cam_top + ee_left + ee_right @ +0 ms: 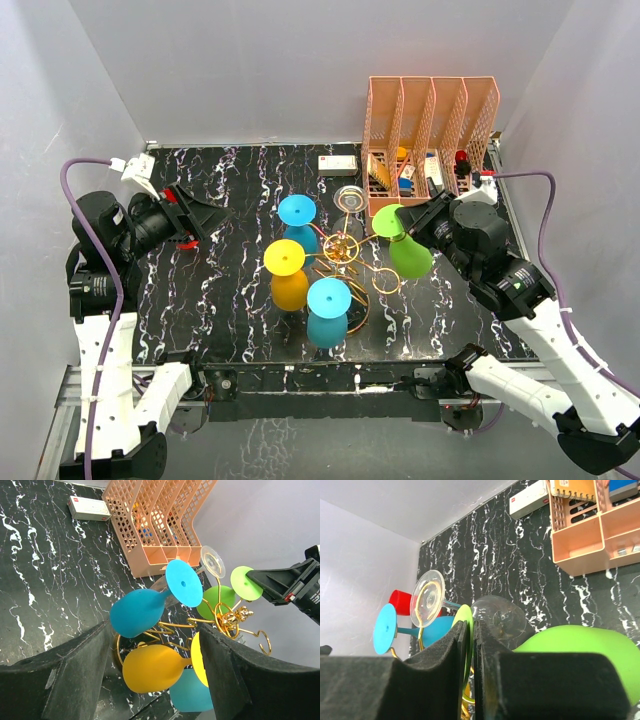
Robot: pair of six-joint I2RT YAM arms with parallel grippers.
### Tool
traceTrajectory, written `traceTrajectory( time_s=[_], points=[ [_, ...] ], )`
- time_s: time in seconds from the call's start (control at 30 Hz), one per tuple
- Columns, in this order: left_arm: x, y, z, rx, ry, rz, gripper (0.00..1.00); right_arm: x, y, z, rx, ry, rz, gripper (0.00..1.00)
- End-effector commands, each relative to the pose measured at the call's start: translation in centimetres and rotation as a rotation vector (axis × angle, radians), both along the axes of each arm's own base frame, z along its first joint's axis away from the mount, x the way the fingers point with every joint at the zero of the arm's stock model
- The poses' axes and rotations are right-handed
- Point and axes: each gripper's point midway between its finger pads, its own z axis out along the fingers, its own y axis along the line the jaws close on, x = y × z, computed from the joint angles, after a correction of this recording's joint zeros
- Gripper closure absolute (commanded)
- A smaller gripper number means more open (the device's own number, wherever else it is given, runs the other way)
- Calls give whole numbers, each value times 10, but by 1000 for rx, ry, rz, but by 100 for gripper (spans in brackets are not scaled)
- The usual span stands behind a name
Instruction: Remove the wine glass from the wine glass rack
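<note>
The gold wine glass rack [342,250] stands mid-table with several wine glasses hanging bowl-down from its arms: blue [297,215], yellow [286,265], teal [328,310], clear [349,198] and green [411,257]. My right gripper [405,225] is at the rack's right side, shut on the green wine glass's flat foot [463,610]; the disc sits edge-on between the pads [472,625], and its bowl [580,642] hangs to the right. The glass is still on its arm. My left gripper [205,222] is open, well left of the rack, nothing between its fingers [155,626].
An orange slotted file organizer [430,130] with small items inside stands at the back right, close behind my right gripper. A white box [338,163] lies at the back edge. Grey walls enclose the black marbled table [220,300].
</note>
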Motion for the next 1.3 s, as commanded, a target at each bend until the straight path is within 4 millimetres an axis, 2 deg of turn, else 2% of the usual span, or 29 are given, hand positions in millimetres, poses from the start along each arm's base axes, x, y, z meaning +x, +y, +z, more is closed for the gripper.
traceTrajectory(
  time_s=[0.0, 0.13, 0.4, 1.0, 1.27],
  points=[
    [-3, -3, 7, 1, -33, -23, 31, -6, 6, 20, 115, 2, 9, 88],
    [-3, -2, 7, 6, -34, -19, 31, -11, 13, 29, 213, 11, 26, 89],
    [-3, -2, 5, 7, -29, -16, 31, -19, 9, 42, 363, -9, 5, 90],
    [-2, -1, 2, 13, -22, -13, 31, -23, 29, 41, 335, -18, 121, 92],
    [-2, 0, -1, 24, -17, -4, 30, -36, 43, 38, 322, -5, 235, 92]
  ],
)
